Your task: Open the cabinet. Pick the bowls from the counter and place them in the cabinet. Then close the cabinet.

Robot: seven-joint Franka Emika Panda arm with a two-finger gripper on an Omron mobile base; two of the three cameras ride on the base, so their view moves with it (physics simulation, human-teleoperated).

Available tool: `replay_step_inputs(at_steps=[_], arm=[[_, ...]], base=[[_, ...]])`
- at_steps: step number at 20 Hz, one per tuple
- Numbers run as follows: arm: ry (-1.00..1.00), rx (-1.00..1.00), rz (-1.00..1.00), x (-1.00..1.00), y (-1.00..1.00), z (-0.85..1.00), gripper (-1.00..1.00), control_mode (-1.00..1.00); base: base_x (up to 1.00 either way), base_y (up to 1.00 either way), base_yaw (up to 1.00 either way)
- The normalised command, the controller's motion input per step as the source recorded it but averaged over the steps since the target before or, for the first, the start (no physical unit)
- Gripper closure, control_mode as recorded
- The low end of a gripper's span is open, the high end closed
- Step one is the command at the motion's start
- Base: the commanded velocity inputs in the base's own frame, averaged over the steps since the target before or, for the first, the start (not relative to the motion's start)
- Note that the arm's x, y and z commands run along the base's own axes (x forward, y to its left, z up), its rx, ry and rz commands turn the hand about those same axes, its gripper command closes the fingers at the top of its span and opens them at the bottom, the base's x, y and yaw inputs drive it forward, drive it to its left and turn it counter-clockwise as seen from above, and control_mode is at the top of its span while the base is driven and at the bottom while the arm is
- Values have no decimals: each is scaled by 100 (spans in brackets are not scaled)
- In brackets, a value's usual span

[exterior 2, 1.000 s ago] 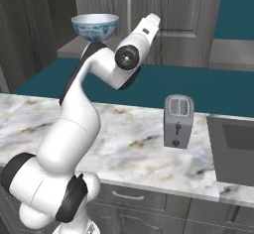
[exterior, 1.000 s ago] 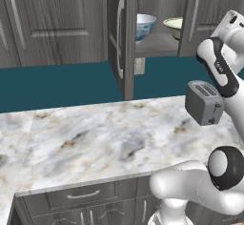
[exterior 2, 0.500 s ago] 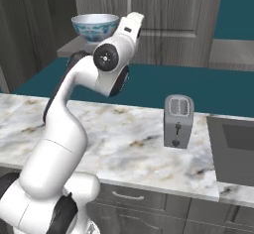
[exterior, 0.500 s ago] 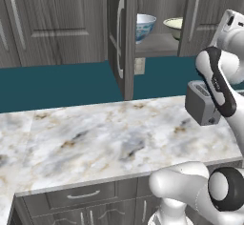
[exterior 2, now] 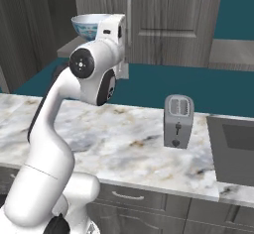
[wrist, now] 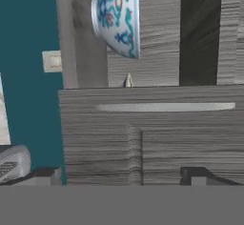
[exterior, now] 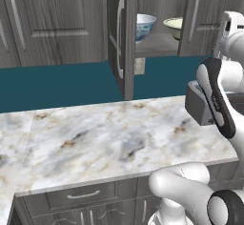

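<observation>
Bowls (exterior: 145, 25) — on cabinet (exterior: 127, 38) shelf, beyond end effector (wrist: 121, 175) | fingers spread — empty

A kitchen. Across the lower half of the left base view a marble counter (exterior: 109, 143) tops low drawer fronts (exterior: 83, 195); dark wood-grain wall cabinets (exterior: 52, 21) hang along the top over a teal back wall (exterior: 57, 83). A toaster (exterior 2: 178, 121) stands mid-frame in the right base view, and a cooktop (exterior 2: 237, 151) sits at its right edge.
</observation>
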Motion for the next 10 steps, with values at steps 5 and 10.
replay_step_inputs(at_steps=[5,10], arm=[[14,-22,-8,-47,19,3,-100,-100],[18,-18,-13,-39,26,7,-100,-100]], base=[[0,0,0],[0,0,0]])
